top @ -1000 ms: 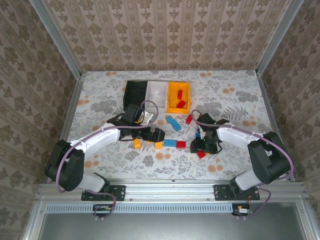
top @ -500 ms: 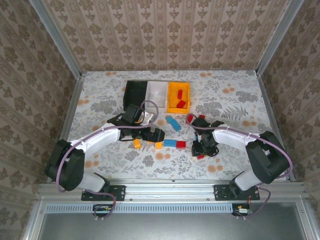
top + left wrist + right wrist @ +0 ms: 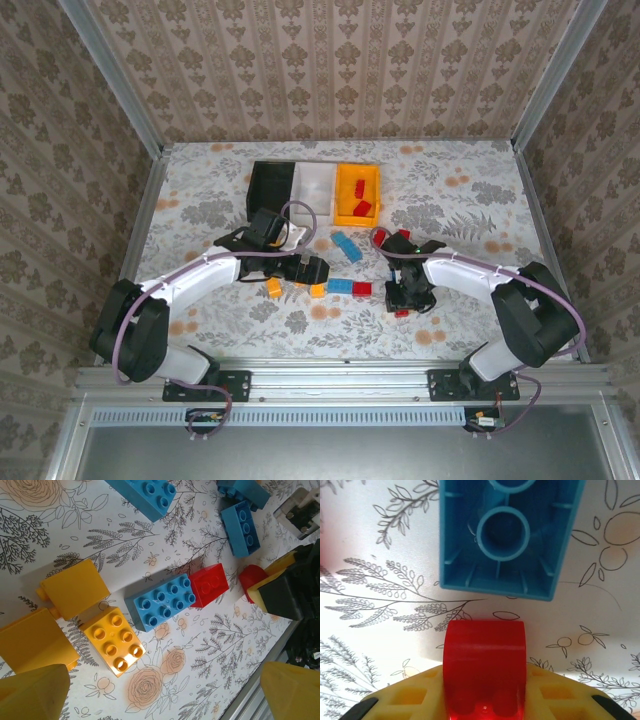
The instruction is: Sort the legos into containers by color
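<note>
Right gripper (image 3: 485, 692): jaws closed on a red brick (image 3: 485, 650) low over the bench (image 3: 380, 555); whether the brick touches the surface cannot be told. An upturned blue brick (image 3: 507, 535) lies just beyond it, apart. Over the last second the right arm stayed nearly in place and closed its jaws on this brick; the left arm held position. Judgement: the grip is only just made, and reopening the jaws is next.

Left gripper (image 3: 162, 695): jaws wide apart, empty, hovering over a yellow brick (image 3: 114, 639), a blue eight-stud brick (image 3: 160, 602) and a small red brick (image 3: 210, 585), the last two touching.

At upper centre of the top view, the black bin (image 3: 268, 190), white bin (image 3: 315, 183) and orange bin (image 3: 352, 185) stand touching in a row; the orange one already contains red bricks. The route there passes loose bricks. Open bench lies to the right, with the walls well apart.
</note>
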Controlling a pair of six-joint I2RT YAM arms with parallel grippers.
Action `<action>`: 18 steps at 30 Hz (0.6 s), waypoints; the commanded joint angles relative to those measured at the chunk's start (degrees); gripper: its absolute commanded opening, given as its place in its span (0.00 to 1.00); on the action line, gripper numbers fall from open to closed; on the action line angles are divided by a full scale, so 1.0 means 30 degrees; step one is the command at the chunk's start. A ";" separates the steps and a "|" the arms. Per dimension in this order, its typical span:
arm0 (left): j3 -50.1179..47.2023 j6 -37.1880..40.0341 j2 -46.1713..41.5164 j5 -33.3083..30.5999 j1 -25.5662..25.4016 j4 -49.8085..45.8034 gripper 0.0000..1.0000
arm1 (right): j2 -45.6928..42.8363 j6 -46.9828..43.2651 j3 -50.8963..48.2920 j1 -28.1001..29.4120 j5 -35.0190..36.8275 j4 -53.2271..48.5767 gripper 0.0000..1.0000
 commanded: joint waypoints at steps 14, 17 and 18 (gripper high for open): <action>-0.2012 -0.0949 -0.5170 -0.2171 0.3465 -0.0743 1.00 | 0.3506 -0.1536 1.2329 -0.0824 -0.0551 -0.3063 0.34; -0.2427 -0.0960 -0.5837 -0.2072 0.4215 -0.1237 1.00 | 0.6143 -0.1962 1.5582 -0.1180 -0.0489 -0.3269 0.35; -0.2521 -0.0962 -0.5991 -0.1957 0.4434 -0.1353 1.00 | 0.6893 -0.1998 1.6383 -0.1278 -0.0512 -0.3409 0.35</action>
